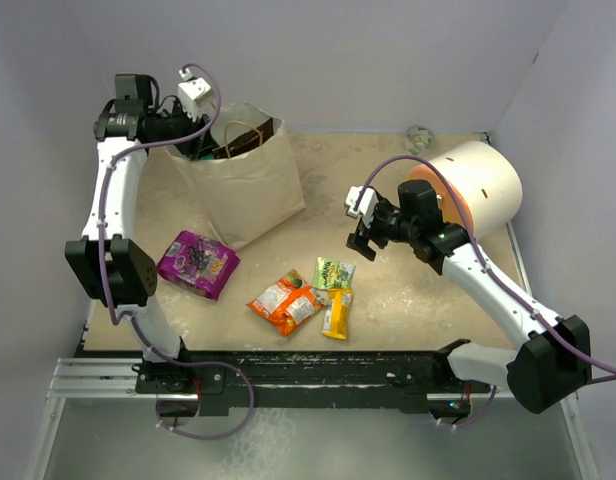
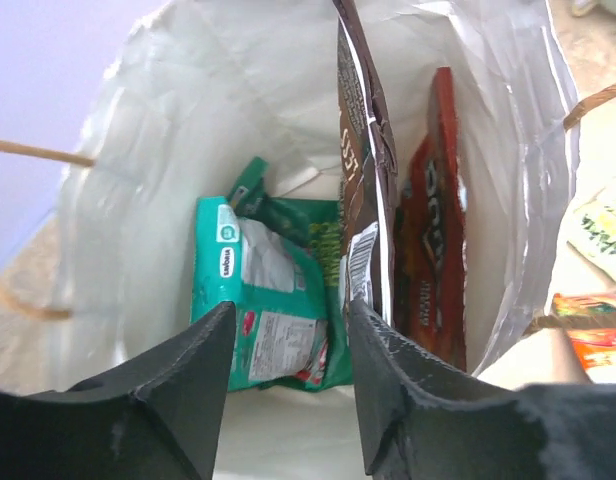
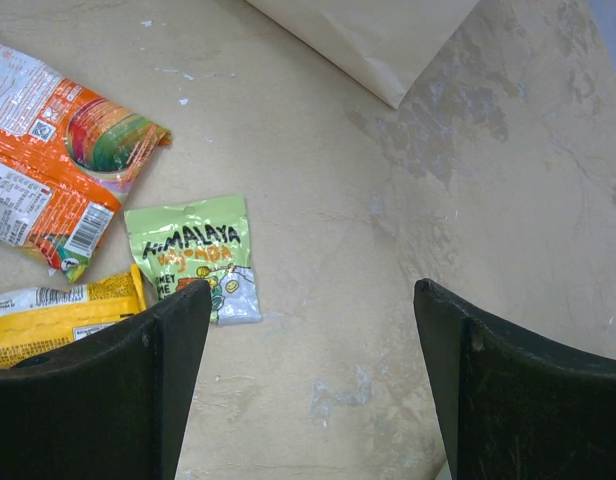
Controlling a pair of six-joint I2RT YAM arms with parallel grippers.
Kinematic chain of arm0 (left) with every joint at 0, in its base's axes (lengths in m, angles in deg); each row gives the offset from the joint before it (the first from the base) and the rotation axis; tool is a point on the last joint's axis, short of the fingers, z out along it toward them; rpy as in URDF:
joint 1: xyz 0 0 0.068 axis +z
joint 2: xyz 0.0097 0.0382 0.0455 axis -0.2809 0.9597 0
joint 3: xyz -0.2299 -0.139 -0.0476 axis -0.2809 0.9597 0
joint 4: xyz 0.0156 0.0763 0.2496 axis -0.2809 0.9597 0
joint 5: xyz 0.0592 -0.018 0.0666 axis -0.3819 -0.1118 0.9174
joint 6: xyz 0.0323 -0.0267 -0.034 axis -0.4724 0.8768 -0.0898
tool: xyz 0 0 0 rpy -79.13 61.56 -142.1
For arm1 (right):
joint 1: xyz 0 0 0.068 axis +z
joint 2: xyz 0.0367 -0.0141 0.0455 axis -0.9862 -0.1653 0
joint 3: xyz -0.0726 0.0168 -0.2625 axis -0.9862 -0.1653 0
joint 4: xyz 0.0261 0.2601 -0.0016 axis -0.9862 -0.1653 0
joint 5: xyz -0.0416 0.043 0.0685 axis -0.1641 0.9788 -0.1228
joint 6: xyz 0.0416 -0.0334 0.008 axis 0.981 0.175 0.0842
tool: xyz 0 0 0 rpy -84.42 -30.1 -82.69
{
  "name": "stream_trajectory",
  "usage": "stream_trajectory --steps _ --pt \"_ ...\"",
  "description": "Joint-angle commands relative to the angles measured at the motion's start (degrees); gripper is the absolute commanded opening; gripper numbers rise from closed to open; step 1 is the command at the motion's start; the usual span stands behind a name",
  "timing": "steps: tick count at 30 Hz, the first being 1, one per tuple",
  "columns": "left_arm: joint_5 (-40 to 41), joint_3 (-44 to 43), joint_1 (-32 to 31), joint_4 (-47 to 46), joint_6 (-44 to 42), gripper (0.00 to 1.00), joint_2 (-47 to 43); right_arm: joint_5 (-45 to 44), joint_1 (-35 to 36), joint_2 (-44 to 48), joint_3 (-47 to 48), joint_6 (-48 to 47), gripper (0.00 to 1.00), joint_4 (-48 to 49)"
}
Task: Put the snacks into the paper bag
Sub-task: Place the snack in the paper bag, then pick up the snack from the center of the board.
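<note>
Speckled tan tabletop [image 1: 408, 300] bearing paper bag [image 1: 248, 190] far left, cream cylinder [image 1: 478, 185] far right, purple packet [image 1: 197, 264] near left, orange packet [image 1: 286, 302], green pouch [image 1: 334, 273] and yellow bar [image 1: 337, 313] near centre.

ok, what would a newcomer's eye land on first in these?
The tan paper bag standing far left, the left gripper open over its mouth, with a teal packet, brown packet and red packet already inside. Next, the loose cluster near centre: purple packet, orange packet, green packet and yellow bar, the right gripper open close by. The cream cylinder lies at far right.
</note>
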Motion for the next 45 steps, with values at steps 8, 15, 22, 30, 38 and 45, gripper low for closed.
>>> stream_trajectory --steps 8,15,22,30,38,45 --pt "15.9 9.3 0.0 -15.7 1.4 0.69 -17.3 1.2 -0.3 0.1 -0.2 1.1 0.85 3.4" --pt "25.0 18.0 0.0 -17.7 1.7 0.92 -27.3 1.8 -0.4 0.2 -0.3 1.8 0.86 3.7" --pt "26.6 30.6 0.0 -17.0 1.5 0.99 -38.6 3.9 -0.3 0.0 -0.5 2.0 0.86 3.5" --pt "21.5 43.9 0.1 -13.4 4.7 0.99 -49.0 8.3 0.0 -1.3 0.0 3.1 0.84 3.0" --pt "21.1 53.9 0.0 -13.8 3.7 0.99 -56.3 5.0 7.1 -2.2 1.0 0.6 0.84 1.8" --pt "16.7 56.2 0.0 -9.6 -1.7 0.99 -57.6 3.7 16.0 -4.6 1.0 -2.9 0.84 0.2"
